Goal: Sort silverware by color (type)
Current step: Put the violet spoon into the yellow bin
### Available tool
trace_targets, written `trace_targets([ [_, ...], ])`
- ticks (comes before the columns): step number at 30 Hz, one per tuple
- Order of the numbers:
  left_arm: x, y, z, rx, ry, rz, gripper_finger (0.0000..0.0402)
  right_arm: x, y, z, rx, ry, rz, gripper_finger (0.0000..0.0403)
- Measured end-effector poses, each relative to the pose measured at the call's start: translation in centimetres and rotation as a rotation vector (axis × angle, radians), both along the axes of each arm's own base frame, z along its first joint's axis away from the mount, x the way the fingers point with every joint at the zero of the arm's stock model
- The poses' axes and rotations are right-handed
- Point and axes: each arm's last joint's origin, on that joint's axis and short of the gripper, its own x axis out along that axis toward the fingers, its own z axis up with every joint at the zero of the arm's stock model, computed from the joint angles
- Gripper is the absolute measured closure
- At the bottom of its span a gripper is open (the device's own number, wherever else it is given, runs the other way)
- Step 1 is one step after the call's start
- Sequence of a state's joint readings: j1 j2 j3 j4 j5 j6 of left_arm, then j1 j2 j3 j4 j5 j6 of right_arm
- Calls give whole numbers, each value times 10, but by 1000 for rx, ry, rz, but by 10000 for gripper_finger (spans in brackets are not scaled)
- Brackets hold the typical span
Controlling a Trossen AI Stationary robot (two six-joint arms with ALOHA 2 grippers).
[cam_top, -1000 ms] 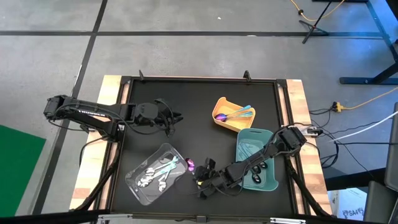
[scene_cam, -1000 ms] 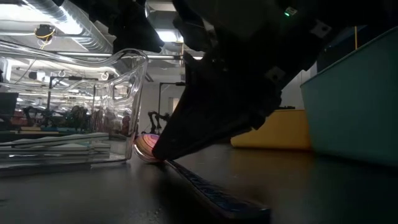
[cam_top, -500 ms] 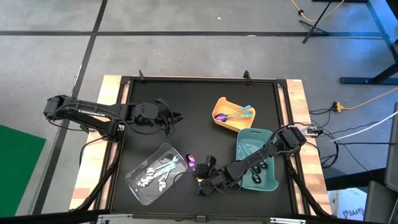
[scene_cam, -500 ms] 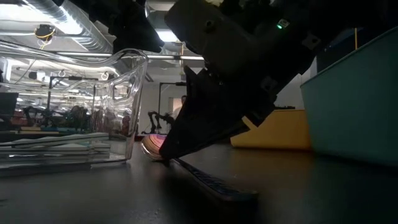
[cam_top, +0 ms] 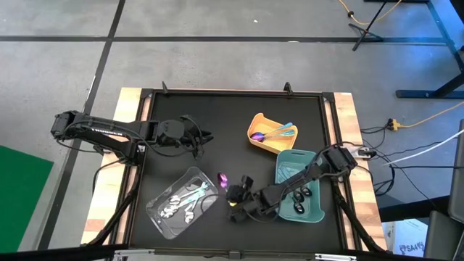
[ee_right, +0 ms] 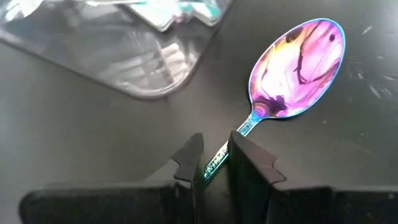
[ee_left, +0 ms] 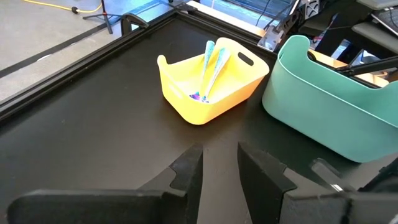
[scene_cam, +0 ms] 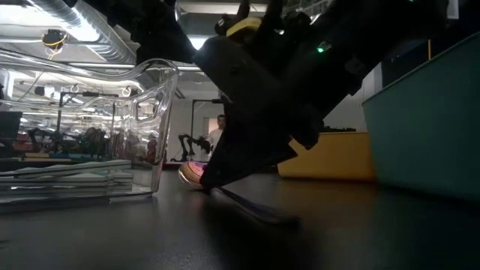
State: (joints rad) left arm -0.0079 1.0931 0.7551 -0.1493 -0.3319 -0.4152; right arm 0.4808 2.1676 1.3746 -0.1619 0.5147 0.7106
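No text, label, brand, number or sign can be read in any of the views, except the large letters "SA" on the white and blue box at the lower right of the high view
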Motion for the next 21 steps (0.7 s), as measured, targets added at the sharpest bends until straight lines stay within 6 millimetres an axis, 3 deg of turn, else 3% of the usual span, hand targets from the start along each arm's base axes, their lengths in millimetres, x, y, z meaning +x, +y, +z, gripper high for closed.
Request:
trace_targets([
  [21,0,0,0,5,2,-3,308,-1,-5,11,-17,-41,-78,329],
])
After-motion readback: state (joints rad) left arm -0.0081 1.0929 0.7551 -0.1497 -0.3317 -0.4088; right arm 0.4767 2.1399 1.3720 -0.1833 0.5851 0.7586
